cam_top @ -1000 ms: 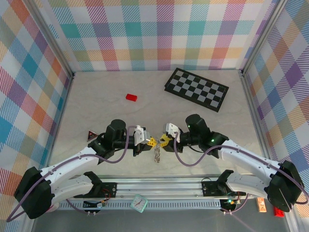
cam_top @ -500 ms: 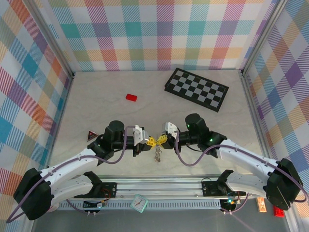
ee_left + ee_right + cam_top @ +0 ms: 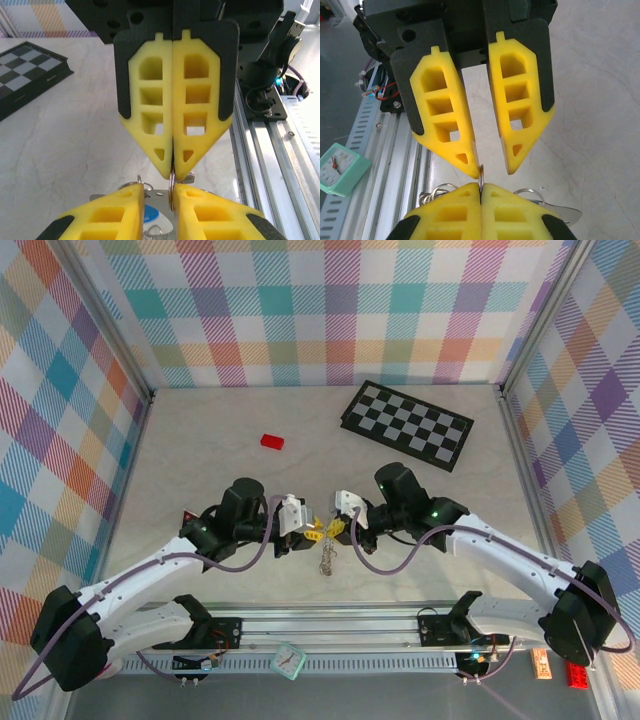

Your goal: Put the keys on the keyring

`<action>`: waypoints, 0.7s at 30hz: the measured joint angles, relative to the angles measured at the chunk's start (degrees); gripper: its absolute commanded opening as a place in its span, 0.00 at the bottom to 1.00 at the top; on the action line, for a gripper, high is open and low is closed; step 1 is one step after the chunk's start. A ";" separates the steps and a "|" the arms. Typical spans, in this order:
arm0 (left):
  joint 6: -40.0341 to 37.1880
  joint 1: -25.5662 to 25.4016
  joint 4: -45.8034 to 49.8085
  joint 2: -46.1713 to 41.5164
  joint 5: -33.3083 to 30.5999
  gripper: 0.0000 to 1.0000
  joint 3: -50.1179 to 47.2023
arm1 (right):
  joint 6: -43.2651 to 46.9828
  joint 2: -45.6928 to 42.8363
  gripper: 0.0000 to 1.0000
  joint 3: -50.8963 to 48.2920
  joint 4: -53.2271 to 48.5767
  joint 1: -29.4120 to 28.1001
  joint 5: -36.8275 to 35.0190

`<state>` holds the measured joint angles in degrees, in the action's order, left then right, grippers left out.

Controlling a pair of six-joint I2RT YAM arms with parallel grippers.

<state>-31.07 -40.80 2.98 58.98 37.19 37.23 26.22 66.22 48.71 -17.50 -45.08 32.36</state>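
Two arms over a pale, marble-patterned table (image 3: 200, 460): left arm (image 3: 140, 585) and right arm (image 3: 505, 560), both bent inward from the near rail (image 3: 330, 618), tips almost meeting at near centre. Far right on the table, a black-and-white checkerboard (image 3: 407, 425), lying flat and askew.

At the tip of the left arm, the left gripper (image 3: 311, 532), its yellow fingers (image 3: 442, 115) parted with a clear gap between them, nothing clamped. Facing it, the right gripper (image 3: 335, 528), yellow fingers (image 3: 150, 115) pressed together, pinching the thin metal edge of the keyring (image 3: 171, 182) right at the tips.

On the near side of the rail, a small mint-green clock (image 3: 289, 661). Far and left of centre, well apart from both grippers, a red block (image 3: 272, 441).

Keyring in the air between the two grippers, its silvery bunch hanging below them, just far of the rail. Low between the left fingers in the left wrist view, a blue key (image 3: 150, 219), only its round head visible. Cannot tell whether threaded on the ring.

Against a second ago: grip swapped over, left fingers then clenched and now released, right fingers then apart and now clamped. Both wrists a little farther from the rail, right gripper slightly more to the left, hanging bunch in much the same spot.
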 measured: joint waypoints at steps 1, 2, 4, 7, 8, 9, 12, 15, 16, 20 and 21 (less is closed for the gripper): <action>-0.17 0.00 0.46 0.24 0.00 0.21 0.15 | 0.28 0.22 0.00 0.44 -0.63 -0.02 -0.02; -0.35 0.00 0.96 0.48 0.00 0.21 0.35 | 0.66 0.52 0.00 0.85 -1.09 -0.13 -0.15; -0.59 0.00 1.66 0.85 0.02 0.21 0.57 | 1.33 1.14 0.00 1.44 -1.90 -0.48 -0.28; -0.94 0.00 2.95 1.42 0.15 0.21 1.22 | 2.05 2.23 0.00 2.32 -2.80 -1.25 -0.59; -1.03 0.00 2.99 1.57 0.28 0.19 1.33 | 2.25 2.51 0.00 2.64 -2.95 -1.51 -0.83; -1.20 0.00 3.15 1.70 0.44 0.18 1.51 | 2.49 2.80 0.00 3.02 -3.17 -1.68 -0.98; -1.46 0.00 4.04 1.97 0.66 0.13 1.97 | 2.93 3.30 0.00 3.58 -3.39 -1.88 -1.51; -1.90 -0.02 4.70 2.16 1.31 0.01 2.19 | 2.97 3.30 0.00 3.58 -3.17 -1.88 -1.75; -1.84 0.00 4.85 2.14 1.40 0.00 2.21 | 2.89 3.28 0.05 3.58 -3.15 -1.86 -1.81; -1.75 -0.07 4.44 2.14 1.51 0.00 2.21 | 1.62 1.33 0.25 2.01 -1.40 -1.86 -2.21; -1.55 -0.04 4.20 2.12 1.40 0.00 2.10 | 1.22 0.11 0.26 1.25 -1.03 -1.70 -2.45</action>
<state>-32.62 -40.84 7.18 61.10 38.59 39.33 27.44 66.32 49.95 -18.52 -46.78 29.91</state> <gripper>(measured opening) 0.046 0.240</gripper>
